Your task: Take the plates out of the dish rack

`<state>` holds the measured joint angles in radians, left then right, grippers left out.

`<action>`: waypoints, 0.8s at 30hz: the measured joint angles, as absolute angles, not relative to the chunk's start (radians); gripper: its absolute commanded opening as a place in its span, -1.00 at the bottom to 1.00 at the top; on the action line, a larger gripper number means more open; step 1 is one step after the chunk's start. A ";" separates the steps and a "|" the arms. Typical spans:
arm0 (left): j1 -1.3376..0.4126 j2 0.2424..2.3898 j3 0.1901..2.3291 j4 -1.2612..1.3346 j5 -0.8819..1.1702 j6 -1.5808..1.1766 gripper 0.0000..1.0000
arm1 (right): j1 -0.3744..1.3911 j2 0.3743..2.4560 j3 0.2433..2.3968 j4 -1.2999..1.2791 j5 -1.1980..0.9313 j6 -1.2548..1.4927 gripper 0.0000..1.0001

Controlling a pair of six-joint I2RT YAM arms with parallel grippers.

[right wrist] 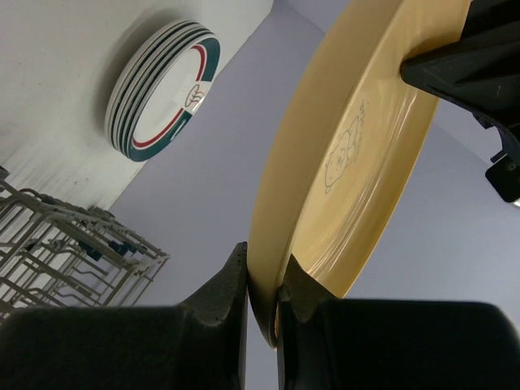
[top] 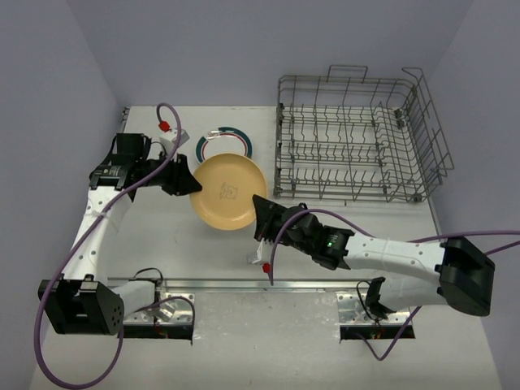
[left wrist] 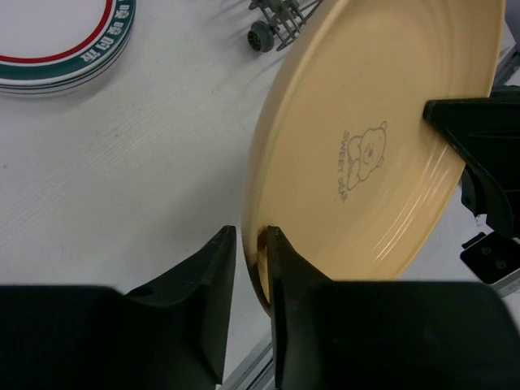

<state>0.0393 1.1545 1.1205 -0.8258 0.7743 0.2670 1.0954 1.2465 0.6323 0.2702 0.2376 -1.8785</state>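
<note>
- Right claw (right wrist: 264,275) is clenched on the tan plate (top: 229,192) at its near-right rim, holding it tilted above the bench (top: 227,260), left of the dish rack (top: 357,195).
- Left claw (left wrist: 250,237) straddles the opposite rim, probably for a handover; I cannot tell whether it grips.
- Banded plates (top: 226,138) lie stacked behind.

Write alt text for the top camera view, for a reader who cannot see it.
A yellow plate is held above a white table, the left gripper and the right gripper at opposite edges. An empty wire dish rack stands to the right; a stack of green-rimmed plates lies behind.
</note>
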 measured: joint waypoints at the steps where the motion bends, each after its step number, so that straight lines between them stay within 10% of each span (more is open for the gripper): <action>1: 0.039 1.155 1.119 -0.828 0.787 0.270 -0.95 | 1.096 1.248 0.634 0.270 0.239 -1.875 -0.91; 8: 0.038 1.177 1.118 -0.806 0.812 0.228 -1.00 | 1.102 1.253 0.642 0.295 0.265 -1.835 0.97; 24: 0.041 1.816 1.600 -0.517 0.698 -0.127 -1.00 | 0.954 1.132 0.651 0.094 0.418 -1.424 0.97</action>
<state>0.0410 1.8161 1.5999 -0.5165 0.6976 -0.1267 0.9537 1.1316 0.6514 0.0940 0.4177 -1.4235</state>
